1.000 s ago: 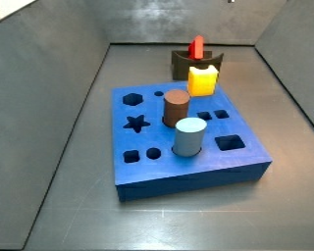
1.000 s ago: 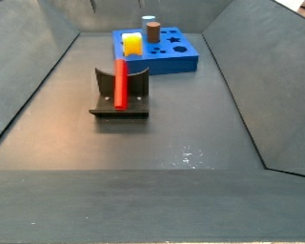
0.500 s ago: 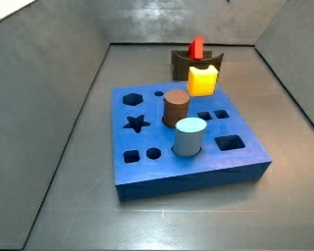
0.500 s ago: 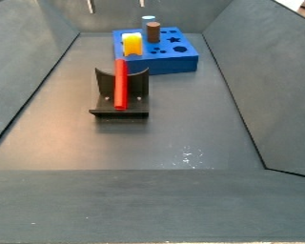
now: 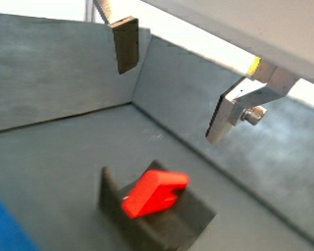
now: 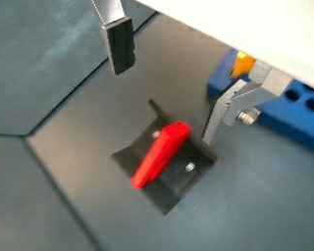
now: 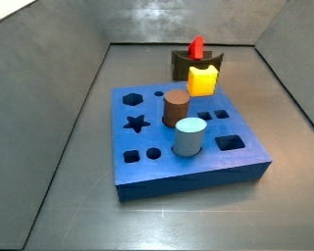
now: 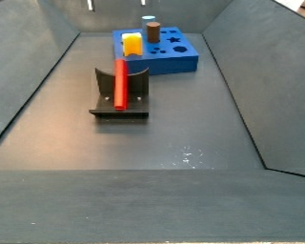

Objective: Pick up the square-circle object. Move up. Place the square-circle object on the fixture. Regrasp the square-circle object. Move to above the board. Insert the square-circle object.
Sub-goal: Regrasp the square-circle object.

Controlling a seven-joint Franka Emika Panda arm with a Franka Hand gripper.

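Observation:
The square-circle object is a long red piece [image 8: 118,81] leaning upright on the dark fixture [image 8: 119,107], behind the blue board in a side view [image 7: 196,47]. Both wrist views show it [image 5: 153,191] [image 6: 160,154] resting on the fixture [image 5: 173,227] [image 6: 177,188]. My gripper [image 5: 171,98] [image 6: 168,103] hangs well above the piece, open and empty, with the fingers [image 6: 121,54] far apart. The piece lies below the gap between them. In both side views the gripper is almost wholly out of frame.
The blue board [image 7: 186,169] [image 8: 183,59] holds a brown cylinder [image 7: 177,106], a pale grey-blue cylinder [image 7: 188,137] and a yellow piece [image 7: 204,80], with several open holes. Its edge shows in a wrist view [image 6: 297,103]. Grey sloped walls ring the floor.

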